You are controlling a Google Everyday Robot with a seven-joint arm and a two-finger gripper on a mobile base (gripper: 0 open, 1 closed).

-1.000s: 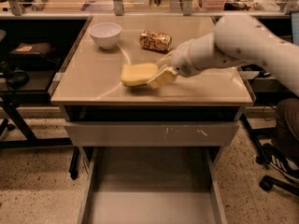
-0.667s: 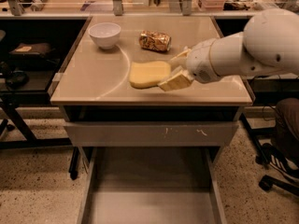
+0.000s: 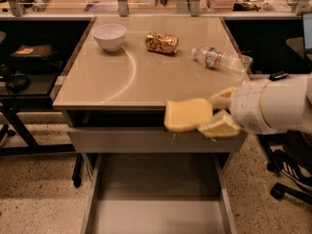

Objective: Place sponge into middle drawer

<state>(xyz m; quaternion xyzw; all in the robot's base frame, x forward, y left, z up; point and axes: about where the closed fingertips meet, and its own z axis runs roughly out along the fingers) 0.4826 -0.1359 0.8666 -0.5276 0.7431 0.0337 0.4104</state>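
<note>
My gripper (image 3: pixel 214 112) is shut on the pale yellow sponge (image 3: pixel 187 114) and holds it in the air in front of the desk's front edge, right of the middle. The sponge hangs level over the open middle drawer (image 3: pixel 156 199), a wide shallow grey tray pulled out at the bottom of the view. Its floor is bare. The white arm (image 3: pixel 275 104) comes in from the right.
On the beige desk top (image 3: pixel 122 77) stand a white bowl (image 3: pixel 109 35), a crumpled gold foil packet (image 3: pixel 162 42) and a lying clear plastic bottle (image 3: pixel 222 59). A closed drawer front (image 3: pixel 146 140) with white scratches sits under the top. An office chair base (image 3: pixel 287 179) is at the right.
The gripper has carried the sponge off the desk top, toward the front, past the desk's front edge and over the open drawer. The bottle, hidden by the arm before, now shows.
</note>
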